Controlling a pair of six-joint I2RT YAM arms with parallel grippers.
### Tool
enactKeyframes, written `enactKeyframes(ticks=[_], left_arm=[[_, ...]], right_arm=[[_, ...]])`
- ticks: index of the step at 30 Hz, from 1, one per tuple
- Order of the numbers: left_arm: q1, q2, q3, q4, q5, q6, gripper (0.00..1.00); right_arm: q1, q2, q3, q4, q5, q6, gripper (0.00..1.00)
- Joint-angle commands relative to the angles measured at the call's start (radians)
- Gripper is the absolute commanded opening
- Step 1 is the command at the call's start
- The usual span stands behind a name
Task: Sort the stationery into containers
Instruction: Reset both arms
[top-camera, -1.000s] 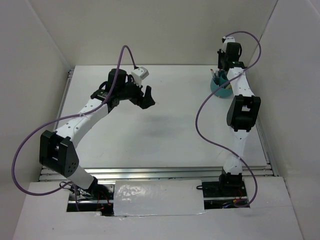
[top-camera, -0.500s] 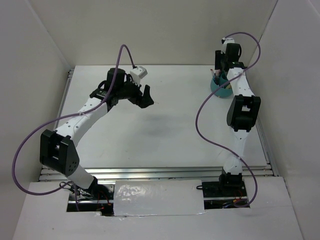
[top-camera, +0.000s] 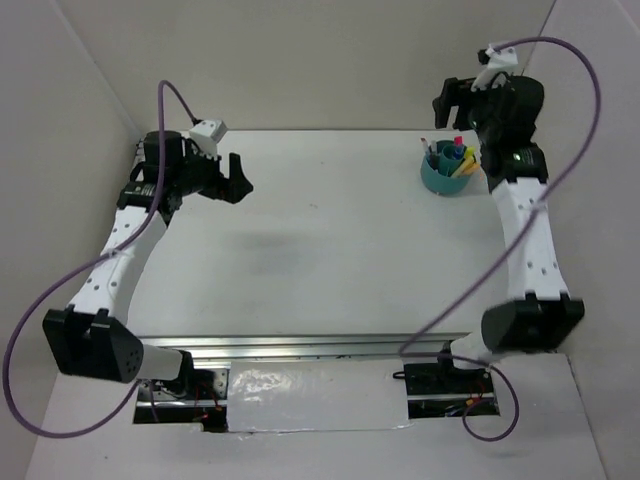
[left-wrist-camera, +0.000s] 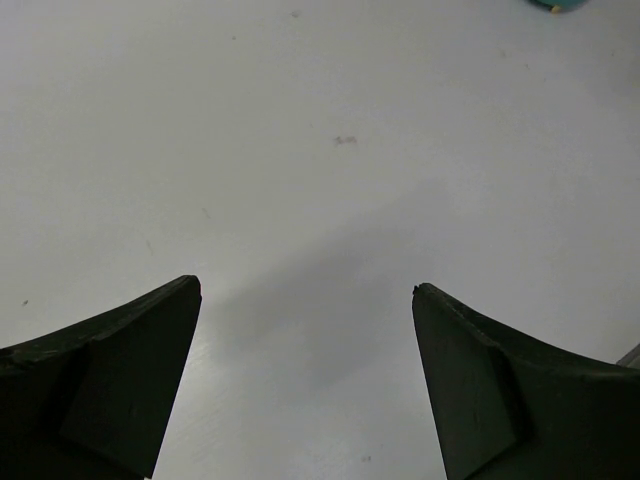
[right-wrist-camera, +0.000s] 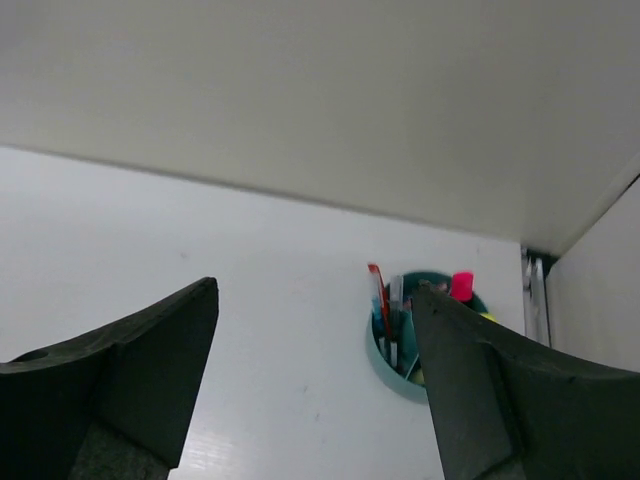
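The teal container cup (top-camera: 446, 178) stands at the table's far right with several pens and markers upright in it. Among them are a pink highlighter (top-camera: 458, 144), a blue one and a yellow one. In the right wrist view the cup (right-wrist-camera: 386, 362) shows beyond the fingers, holding a red pen (right-wrist-camera: 377, 292) and the pink highlighter (right-wrist-camera: 461, 286). My right gripper (top-camera: 450, 100) hangs high on the near side of the cup, open and empty (right-wrist-camera: 315, 287). Far from it, my left gripper (top-camera: 243, 177) hovers over the far-left table, open with nothing between its fingers (left-wrist-camera: 305, 290).
White walls enclose the table on the left, back and right. A metal rail (top-camera: 350, 345) runs along the near edge. Purple cables loop from both arms. A sliver of the teal cup (left-wrist-camera: 555, 4) shows at the top of the left wrist view.
My right gripper opened and rose up and back from the cup, its arm swinging right. The left arm drew back toward the far-left corner, still open.
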Motion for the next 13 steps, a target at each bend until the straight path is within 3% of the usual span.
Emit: enactKeyframes(ticks=[1, 4, 7, 13], left_arm=[[0.011, -0.164, -0.087, -0.056, -0.131, 0.03, 0.99], [0.013, -0.284, -0.214, -0.027, -0.214, 0.099, 0.99], [0.013, -0.381, -0.344, -0.028, -0.25, 0.127, 0.99], [0.013, -0.523, -0.472, -0.045, -0.309, 0.143, 0.99]], right_arm=[[0.0, -0.256, -0.243, 0.061, -0.068, 0.013, 0.85], [-0.011, -0.544, -0.488, 0.124, -0.065, -0.024, 0.94], [-0.02, -0.731, -0.708, 0.139, -0.063, -0.065, 1.0], [-0.036, -1.002, -1.012, 0.182, -0.065, -0.099, 1.0]])
